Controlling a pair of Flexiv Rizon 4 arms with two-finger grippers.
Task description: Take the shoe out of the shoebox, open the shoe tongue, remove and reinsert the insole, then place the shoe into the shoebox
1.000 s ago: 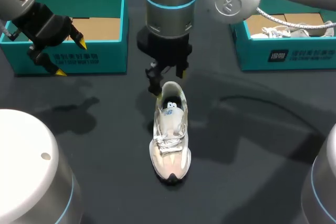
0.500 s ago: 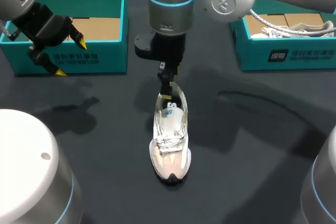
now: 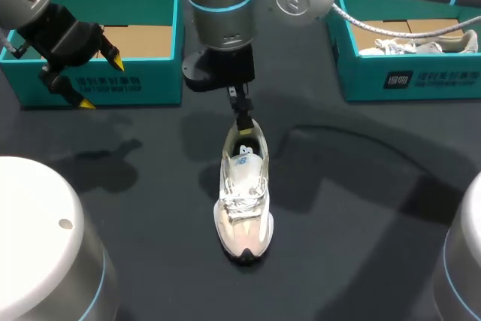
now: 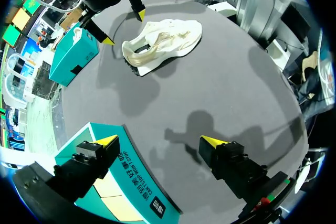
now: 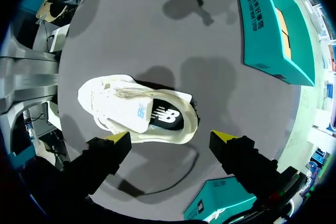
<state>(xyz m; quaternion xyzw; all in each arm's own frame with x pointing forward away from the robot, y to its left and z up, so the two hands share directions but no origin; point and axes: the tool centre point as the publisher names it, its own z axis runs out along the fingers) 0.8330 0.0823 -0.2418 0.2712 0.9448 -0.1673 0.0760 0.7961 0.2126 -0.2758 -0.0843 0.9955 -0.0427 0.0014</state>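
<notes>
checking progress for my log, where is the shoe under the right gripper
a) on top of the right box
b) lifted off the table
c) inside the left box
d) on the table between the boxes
d: the shoe sits on the table between the left box and the right box, with the right gripper open over its heel.

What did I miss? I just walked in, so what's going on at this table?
The shoe is out of its box and stands upright in the middle of the table. The right arm reaches past the middle, and its right end effector hangs open over the shoe's heel end. The insole lies inside the shoe. The left end effector is open and empty, at the front of the left shoebox.
</notes>
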